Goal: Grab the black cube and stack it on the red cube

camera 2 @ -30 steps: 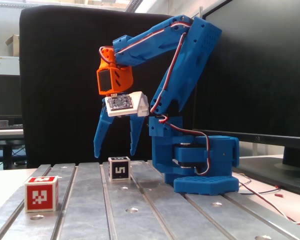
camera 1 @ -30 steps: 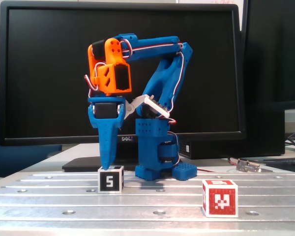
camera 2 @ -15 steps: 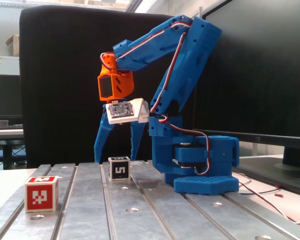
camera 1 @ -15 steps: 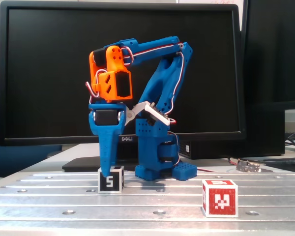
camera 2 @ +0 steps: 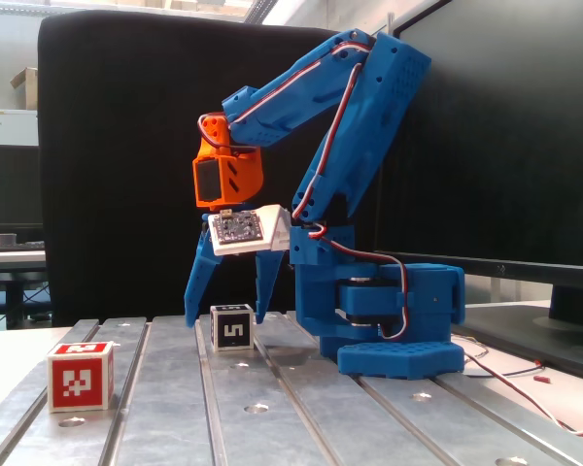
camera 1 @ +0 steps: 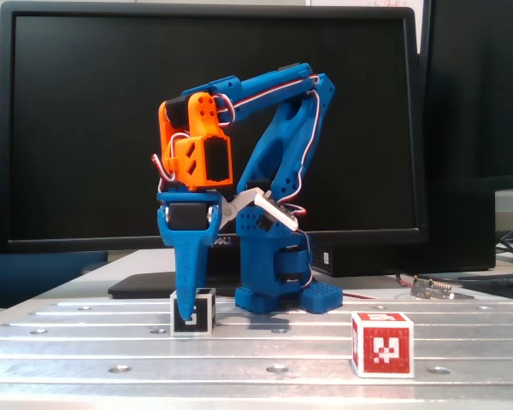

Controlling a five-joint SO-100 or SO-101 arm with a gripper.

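A big black screen (camera 1: 94, 128) stands behind me on the desk (camera 1: 265, 350). The desk is shiny metal with grooves and holes.

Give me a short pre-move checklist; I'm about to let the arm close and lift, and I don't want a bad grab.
1. Gripper open: ok, the fingers are spread.
2. Fingers straddle the black cube: ok in a fixed view, one finger on each side.
3. Fingers low enough: ok, tips near the table.
4. Cube centred front to back: cannot tell; a finger covers part of it.
5. Red cube apart from the arm: ok.
6. Red cube's top bare: ok.
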